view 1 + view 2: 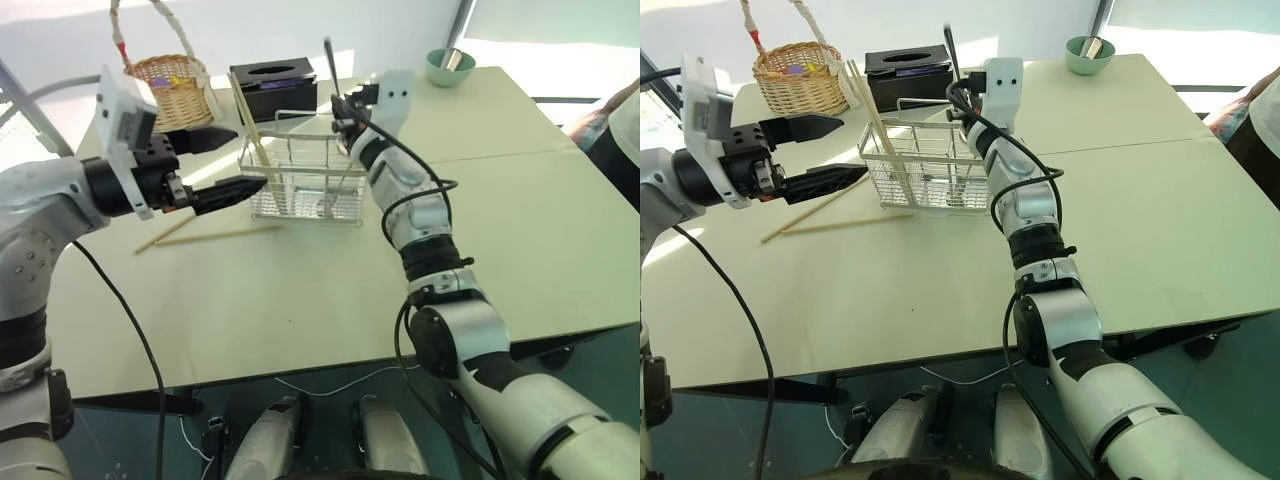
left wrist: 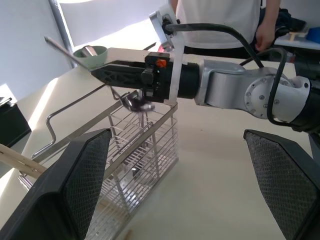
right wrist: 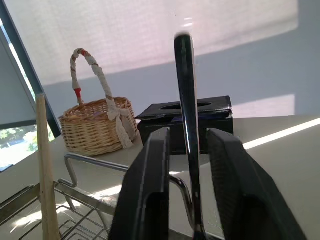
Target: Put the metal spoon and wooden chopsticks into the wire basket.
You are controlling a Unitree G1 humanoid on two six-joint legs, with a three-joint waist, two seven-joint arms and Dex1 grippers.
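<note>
My R fingers (image 3: pixel 182 190) part-open over wire basket (image 1: pixel 300 185) far rim, metal spoon (image 3: pixel 186 110) upright between; L fingers (image 1: pixel 225 165) wide, empty, near its L edge. Chopsticks: two (image 1: pixel 250 125) in basket, two (image 1: pixel 200 232) on counter (image 1: pixel 300 300) beside; front counter free

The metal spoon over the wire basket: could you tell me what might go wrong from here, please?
1. The metal spoon stands upright between the right gripper fingers with gaps either side, above the wire basket rim; it could tip outside.
2. Two wooden chopsticks lie on the table beside the basket; the open left gripper hovering there could knock them or the basket.
</note>
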